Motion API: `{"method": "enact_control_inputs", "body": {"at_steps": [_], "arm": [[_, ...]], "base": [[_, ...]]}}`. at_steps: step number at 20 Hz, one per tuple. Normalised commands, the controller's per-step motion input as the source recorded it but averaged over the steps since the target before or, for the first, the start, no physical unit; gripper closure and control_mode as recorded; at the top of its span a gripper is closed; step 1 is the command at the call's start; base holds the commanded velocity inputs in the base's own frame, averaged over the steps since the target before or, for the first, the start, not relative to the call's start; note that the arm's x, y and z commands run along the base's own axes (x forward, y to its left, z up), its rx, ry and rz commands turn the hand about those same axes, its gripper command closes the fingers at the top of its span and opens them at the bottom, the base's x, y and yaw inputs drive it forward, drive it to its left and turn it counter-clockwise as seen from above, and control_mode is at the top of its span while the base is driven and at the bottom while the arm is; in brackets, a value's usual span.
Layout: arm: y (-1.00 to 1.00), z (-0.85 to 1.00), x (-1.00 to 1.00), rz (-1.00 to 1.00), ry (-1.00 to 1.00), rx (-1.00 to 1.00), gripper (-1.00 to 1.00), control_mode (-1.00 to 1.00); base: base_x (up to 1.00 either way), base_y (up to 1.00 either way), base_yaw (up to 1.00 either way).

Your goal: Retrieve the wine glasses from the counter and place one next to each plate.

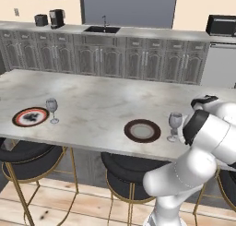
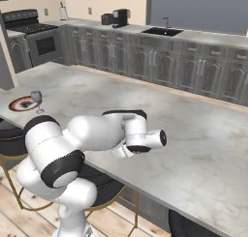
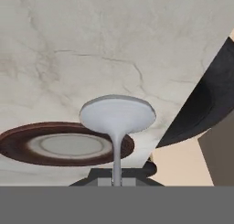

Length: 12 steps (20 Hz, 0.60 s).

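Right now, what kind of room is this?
A rendered kitchen, it seems: a sink in the back counter, a stove and a marble island with bar stools.

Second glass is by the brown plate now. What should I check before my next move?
1. First glass upright beside red plate: ok.
2. Second glass upright, right of brown plate, not touching it: ok.
3. Second glass inside the near edge of the counter: ok.
4. Its foot resting flat on the counter: cannot tell.
5. Claw open or shut: cannot tell; the stem runs down between its tips.
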Motion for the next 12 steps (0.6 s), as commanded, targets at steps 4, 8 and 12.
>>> {"method": "enact_control_inputs", "body": {"at_steps": [4,8,12], "arm": [[0.0,-0.1,0.24,0.0,-0.06,0.01,1.0,-1.0],[0.0,-0.11,0.23,0.0,-0.06,0.02,1.0,-1.0],[-0.02,-0.2,0.14,0.0,-0.02,0.02,1.0,-1.0]], "base": [[0.0,0.0,0.0],[0.0,0.0,0.0],[0.0,0.0,0.0]]}}
